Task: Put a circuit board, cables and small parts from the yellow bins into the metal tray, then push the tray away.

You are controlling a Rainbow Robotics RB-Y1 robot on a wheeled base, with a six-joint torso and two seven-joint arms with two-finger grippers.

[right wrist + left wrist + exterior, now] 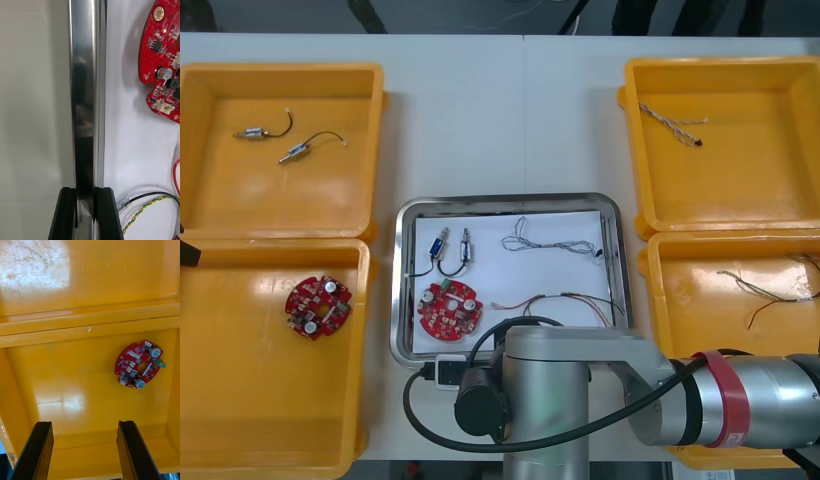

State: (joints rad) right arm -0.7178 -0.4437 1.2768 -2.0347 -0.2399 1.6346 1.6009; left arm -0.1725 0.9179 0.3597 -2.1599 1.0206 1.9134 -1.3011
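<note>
Biting the near rim of the loaded metal tray, the right gripper is clamped about midway along it. The left gripper is held spread over a yellow bin.

Mid-table, between the bins: metal tray. Inside it, near-left corner: circuit board; just behind that, two small metal parts side by side; far right, a twisted cable; near right, a second cable. Left of the tray, farther back: far-left bin with two more metal parts. Left, nearer: near-left bin with a second circuit board, left gripper over it, fingers apart. Right, farther back: far-right bin with one lone cable. Right, nearer: near-right bin with loose cables. Clamped on the tray's near rim: right gripper.
</note>
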